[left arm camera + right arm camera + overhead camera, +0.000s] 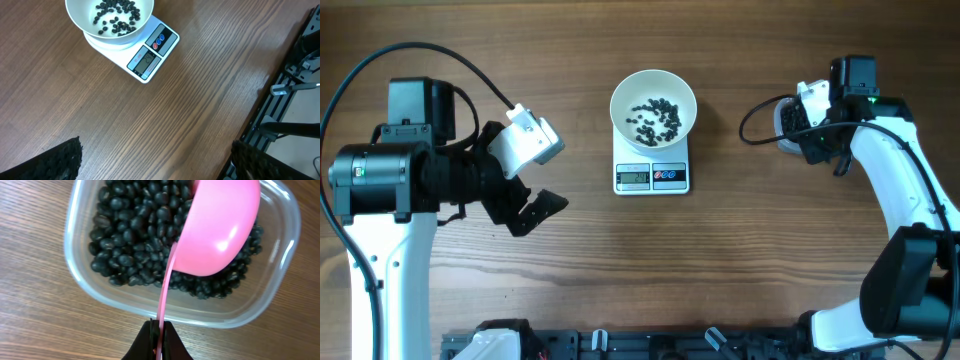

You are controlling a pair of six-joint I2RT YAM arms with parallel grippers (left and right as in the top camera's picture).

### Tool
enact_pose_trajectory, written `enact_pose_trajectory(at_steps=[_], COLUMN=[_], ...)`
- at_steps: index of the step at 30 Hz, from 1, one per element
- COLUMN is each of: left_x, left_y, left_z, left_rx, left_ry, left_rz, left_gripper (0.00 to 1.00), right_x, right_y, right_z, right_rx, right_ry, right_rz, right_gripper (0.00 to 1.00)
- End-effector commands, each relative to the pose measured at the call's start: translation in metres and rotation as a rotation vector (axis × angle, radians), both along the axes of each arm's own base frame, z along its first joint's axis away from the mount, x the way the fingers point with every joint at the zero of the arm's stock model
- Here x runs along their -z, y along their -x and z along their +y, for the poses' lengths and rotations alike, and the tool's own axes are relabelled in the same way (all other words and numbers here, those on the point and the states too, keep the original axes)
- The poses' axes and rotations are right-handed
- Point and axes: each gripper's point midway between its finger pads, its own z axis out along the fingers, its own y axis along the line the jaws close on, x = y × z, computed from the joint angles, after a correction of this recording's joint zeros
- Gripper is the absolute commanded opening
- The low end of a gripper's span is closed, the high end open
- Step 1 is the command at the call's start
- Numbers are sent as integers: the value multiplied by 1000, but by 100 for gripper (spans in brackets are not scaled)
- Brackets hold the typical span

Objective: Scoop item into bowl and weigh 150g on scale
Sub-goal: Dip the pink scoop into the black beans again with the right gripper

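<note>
Pink scoop [220, 230]: its thin handle runs edge-on into the right claw [158, 340]. The cup sits just beyond the fingertips, with its rounded outside facing the wrist camera.
Right claw: pressed together on the scoop's handle. Holding it at the far end of the handle probably keeps the fingers clear of the tub.
Clear tub [280, 280]: directly below and ahead of the right claw, so the cup can reach its contents with only a short dip.
Black beans in the tub [130, 230]: piled deep under the cup. I cannot tell whether the cup is touching them or carrying any.
White bowl [653, 72]: well apart from the right claw, off toward the middle of the counter [620, 270]. It rests on the scale [652, 177], so each load is weighed as it lands.
Beans in the bowl [655, 118]: a thin scatter across the bottom, which looks far short of a full measure.
Scale display: it faces the near edge, clear of the bowl, but the digits are too small to read.
Left claw [157, 162]: fingers spread wide and holding nothing. It hangs over bare counter, with the bowl and scale ahead of it and well apart.
Step in hand: most likely gathering another scoopful from the tub.
Risk: beans could roll off a tilted cup on the way across to the bowl.
</note>
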Motion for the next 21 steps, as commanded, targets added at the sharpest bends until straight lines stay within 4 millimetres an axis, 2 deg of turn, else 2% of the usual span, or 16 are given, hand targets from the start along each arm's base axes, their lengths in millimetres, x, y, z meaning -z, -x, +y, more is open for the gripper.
enact_pose_trajectory(at_steps=[1,10,14,21], left_x=[-7,-7,-7,-7], left_y=[1,1,1,1], left_z=[0,0,0,0], left_rx=[5,5,5,5], left_ry=[4,4,4,4], left_rz=[-30,-30,-30,-30], left_gripper=[100,100,100,100], right_x=[-11,-9,-9,-13], right_y=[-1,5,9,11], right_z=[19,25,28,19], right_rx=[-50,12,75,195], right_ry=[-93,-157,-268,-437], right_rz=[-29,-11,-4,-15], right_gripper=[4,4,4,4])
